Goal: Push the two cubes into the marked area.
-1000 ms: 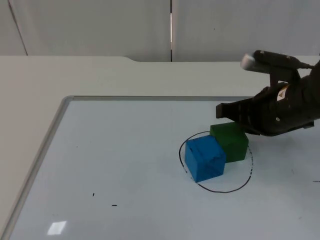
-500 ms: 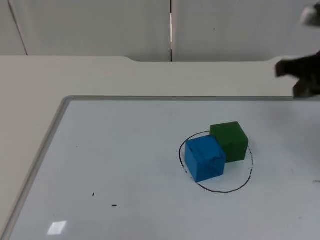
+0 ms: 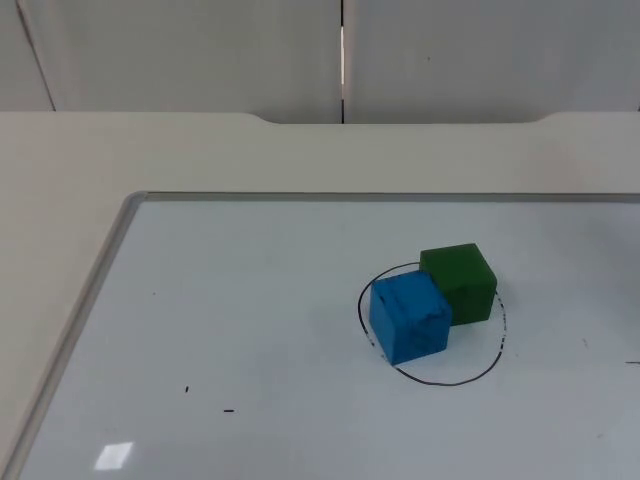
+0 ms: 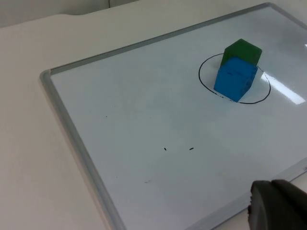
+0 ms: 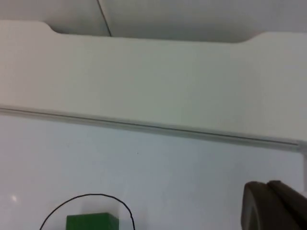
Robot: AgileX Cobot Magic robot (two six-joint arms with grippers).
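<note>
A blue cube (image 3: pixel 410 316) and a green cube (image 3: pixel 460 282) stand touching each other inside a black circle (image 3: pixel 440 381) drawn on a whiteboard (image 3: pixel 250 300). The green cube is behind and to the right of the blue one, close to the line. In the left wrist view the blue cube (image 4: pixel 235 79) hides part of the green cube (image 4: pixel 243 50), and my left gripper (image 4: pixel 278 207) is far from both, over the board's near frame. My right gripper (image 5: pixel 271 206) hangs high, well to the right of the green cube (image 5: pixel 91 222), touching nothing.
The whiteboard's metal frame (image 3: pixel 90 300) runs along its left and far sides. Small black marks (image 3: pixel 228 410) dot the board at the front left. Beige table top (image 3: pixel 300 155) stretches behind it to the grey partition wall (image 3: pixel 200 50).
The right arm, which was just behind the green cube, has pulled up and to the right and left the top view. Both cubes have stayed in place.
</note>
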